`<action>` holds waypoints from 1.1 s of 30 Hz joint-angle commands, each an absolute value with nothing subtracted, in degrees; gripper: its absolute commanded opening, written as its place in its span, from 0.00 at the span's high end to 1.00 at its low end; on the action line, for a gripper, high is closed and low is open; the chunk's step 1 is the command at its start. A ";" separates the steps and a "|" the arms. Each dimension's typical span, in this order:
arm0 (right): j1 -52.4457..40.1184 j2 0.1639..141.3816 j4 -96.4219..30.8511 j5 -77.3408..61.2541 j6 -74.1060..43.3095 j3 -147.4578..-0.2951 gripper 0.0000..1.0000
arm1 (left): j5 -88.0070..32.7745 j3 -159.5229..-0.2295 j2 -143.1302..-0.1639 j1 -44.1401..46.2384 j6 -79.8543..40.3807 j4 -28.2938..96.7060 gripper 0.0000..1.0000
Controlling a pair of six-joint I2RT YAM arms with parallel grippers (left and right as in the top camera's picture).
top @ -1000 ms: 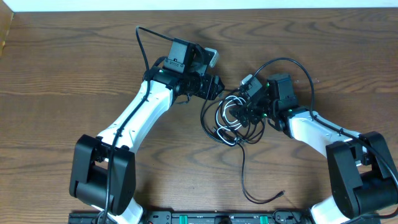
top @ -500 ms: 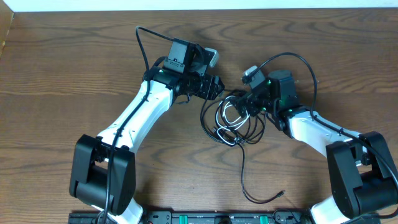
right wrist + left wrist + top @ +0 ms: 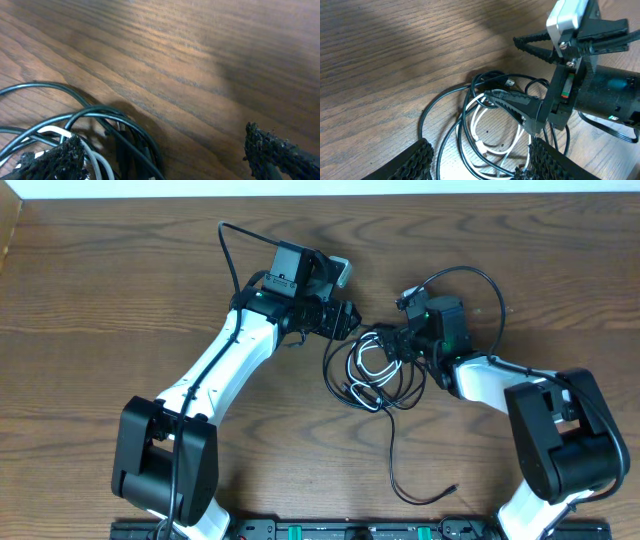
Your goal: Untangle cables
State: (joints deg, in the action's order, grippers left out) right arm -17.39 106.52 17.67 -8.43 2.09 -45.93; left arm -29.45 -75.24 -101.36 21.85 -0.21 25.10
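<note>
White-shelled, black-jointed left arm [image 3: 215, 365] and right arm [image 3: 485, 377], bulky black shoulder housings [image 3: 165, 455] at seven and five o'clock, thick black wires [image 3: 224, 250] looping off the wrists, green indicator lights [image 3: 260, 293], silver camera block [image 3: 567, 17], small screw [image 3: 563, 45] beneath it, rough black finger pads [image 3: 272, 147]

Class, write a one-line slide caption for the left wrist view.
Open right claw poised at a tangle of black and white cables on a wooden table.

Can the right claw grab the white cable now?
Probably yes: the right gripper is open right at the pile, though black cables tangled with the white cable may get pinched too.
</note>
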 commanded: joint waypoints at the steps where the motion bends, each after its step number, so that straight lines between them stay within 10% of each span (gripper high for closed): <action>1: -17.74 107.81 16.95 -6.31 0.89 -45.84 0.01 | -29.50 -75.22 -99.98 21.71 -0.10 25.02 0.37; 14: -21.85 111.04 9.89 -12.34 4.64 -45.84 0.24 | -29.47 -75.22 -99.98 21.71 -0.10 24.97 0.37; 22: -21.67 111.44 10.48 -12.34 2.09 -45.84 0.99 | -29.50 -75.22 -99.98 21.71 -0.10 24.99 0.38; 33: -17.04 101.97 14.74 -20.71 0.03 -45.87 0.99 | -28.93 -75.22 -99.98 21.71 -0.08 24.97 0.37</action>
State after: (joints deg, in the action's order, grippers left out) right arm -18.76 106.65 13.72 -16.19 0.01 -46.41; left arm -29.43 -75.24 -101.36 21.85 -0.21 25.08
